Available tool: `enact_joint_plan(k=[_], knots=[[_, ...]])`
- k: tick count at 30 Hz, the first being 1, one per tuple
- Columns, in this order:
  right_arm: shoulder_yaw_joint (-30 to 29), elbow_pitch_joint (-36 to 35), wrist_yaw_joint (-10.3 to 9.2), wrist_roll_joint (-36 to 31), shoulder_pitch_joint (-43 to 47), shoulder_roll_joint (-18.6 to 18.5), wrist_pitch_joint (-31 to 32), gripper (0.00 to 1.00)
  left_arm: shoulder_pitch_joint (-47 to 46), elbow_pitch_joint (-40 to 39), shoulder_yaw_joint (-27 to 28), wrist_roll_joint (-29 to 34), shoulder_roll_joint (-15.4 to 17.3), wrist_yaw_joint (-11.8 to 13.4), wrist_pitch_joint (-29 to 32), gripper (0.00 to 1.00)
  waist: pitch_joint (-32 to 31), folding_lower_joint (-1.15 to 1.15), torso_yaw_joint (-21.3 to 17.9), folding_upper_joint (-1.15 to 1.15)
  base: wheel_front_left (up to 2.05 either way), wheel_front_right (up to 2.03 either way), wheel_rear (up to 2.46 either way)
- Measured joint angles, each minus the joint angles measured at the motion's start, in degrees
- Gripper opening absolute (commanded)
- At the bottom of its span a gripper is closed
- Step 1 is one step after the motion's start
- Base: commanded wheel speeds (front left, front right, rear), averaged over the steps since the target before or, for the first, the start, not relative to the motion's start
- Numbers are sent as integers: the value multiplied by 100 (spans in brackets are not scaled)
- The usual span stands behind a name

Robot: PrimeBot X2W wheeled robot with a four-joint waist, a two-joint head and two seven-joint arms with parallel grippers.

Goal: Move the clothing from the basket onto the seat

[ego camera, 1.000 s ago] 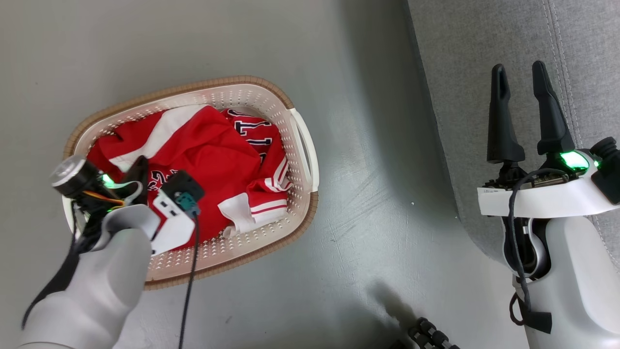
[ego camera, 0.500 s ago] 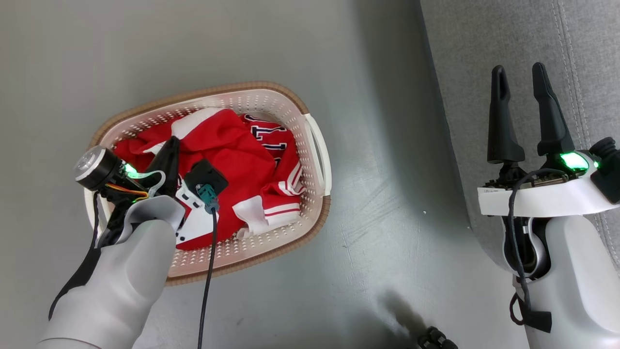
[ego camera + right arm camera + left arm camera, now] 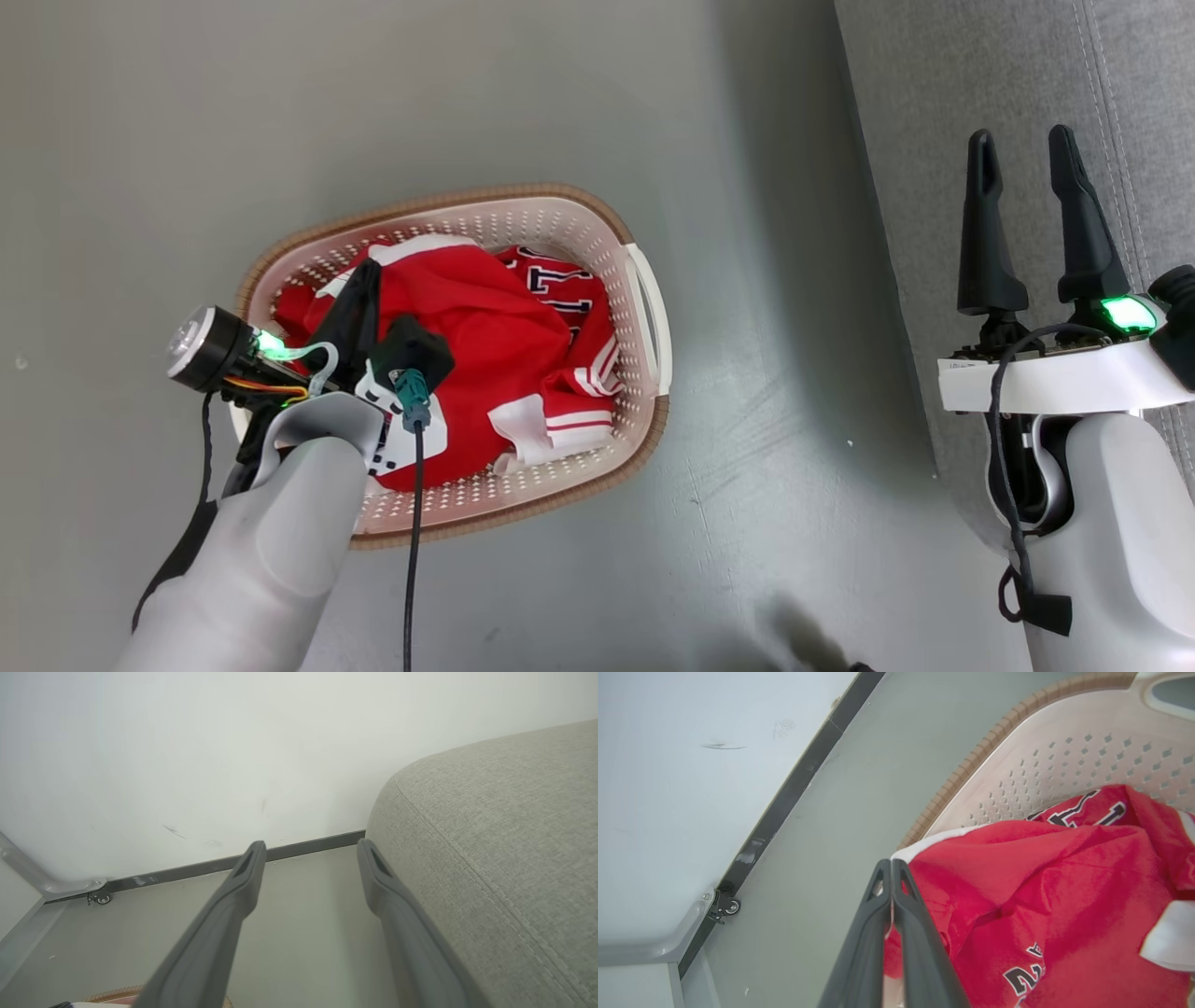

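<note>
Left wrist view: left end effector clamped together on a fold of clothing, remainder heaped below it inside basket. Right end effector spread apart, holding nothing, seat just to its right. Judged early: lift, carry and release outstanding.

Grey floor carries the basket at left; the seat stands apart at right.
</note>
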Motion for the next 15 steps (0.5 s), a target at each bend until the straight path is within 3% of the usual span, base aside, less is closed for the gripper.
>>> enact_joint_plan(k=[15], knots=[[-133,103,0,-478,26,-7,0,100,678,-1404,-23,-396,-235,226,-58,0,-588,0,374,0,0,0,0]])
